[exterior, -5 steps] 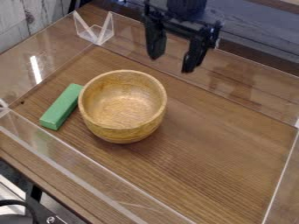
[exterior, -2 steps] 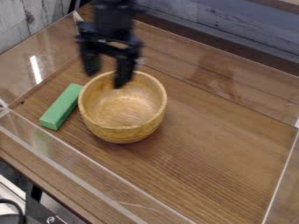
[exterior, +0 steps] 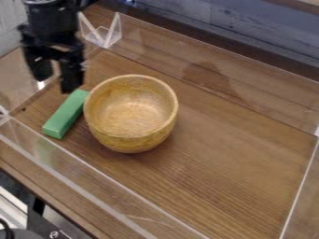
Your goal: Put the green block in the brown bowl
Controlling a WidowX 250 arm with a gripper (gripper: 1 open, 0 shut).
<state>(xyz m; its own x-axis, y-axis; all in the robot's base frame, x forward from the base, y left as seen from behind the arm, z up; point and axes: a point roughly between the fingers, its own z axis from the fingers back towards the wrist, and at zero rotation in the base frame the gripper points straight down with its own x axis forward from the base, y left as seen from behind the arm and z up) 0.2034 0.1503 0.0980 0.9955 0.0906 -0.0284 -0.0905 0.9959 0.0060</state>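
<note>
**Open gripper above the green block, bowl empty**

From the camera view, my gripper (exterior: 58, 77) hangs at the upper left of the table, pointing straight down with its two dark fingers (exterior: 73, 77) spread apart and nothing between them. The fingertips sit just over the far end of the green block (exterior: 65, 114); whether they touch it I cannot tell from this angle, though a gap seems likely. The green block lies flat on the wooden table (exterior: 225, 140), just left of the brown bowl (exterior: 130, 113), its long side running alongside the bowl's wall. The brown bowl stands upright, its hollow showing only wood grain. A clear plastic wall (exterior: 75, 177) rims the table.
</note>
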